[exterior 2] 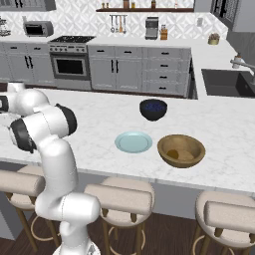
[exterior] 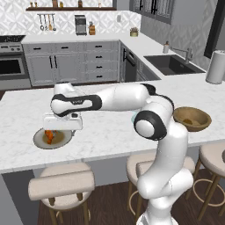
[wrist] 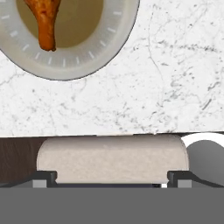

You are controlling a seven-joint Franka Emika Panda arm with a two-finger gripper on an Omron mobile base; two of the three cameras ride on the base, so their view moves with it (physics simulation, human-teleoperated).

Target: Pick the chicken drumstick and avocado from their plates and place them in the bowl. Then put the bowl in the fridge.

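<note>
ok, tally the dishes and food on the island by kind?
Plates: 2 — olive-tan plate, teal plate
Bowls: 2 — wooden bowl, dark bowl
Food: 2 — drumstick on the olive-tan plate, avocado in the wooden bowl
Total: 6

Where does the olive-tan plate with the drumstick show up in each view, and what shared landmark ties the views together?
Left base view: the plate lies at lower left on the marble counter, partly under the end effector, with the drumstick on it.
Right base view: not in it.
Hand view: top left, cut by the upper edge.
Shared landmark: the marble counter; the wooden bowl also ties both base views.
</note>
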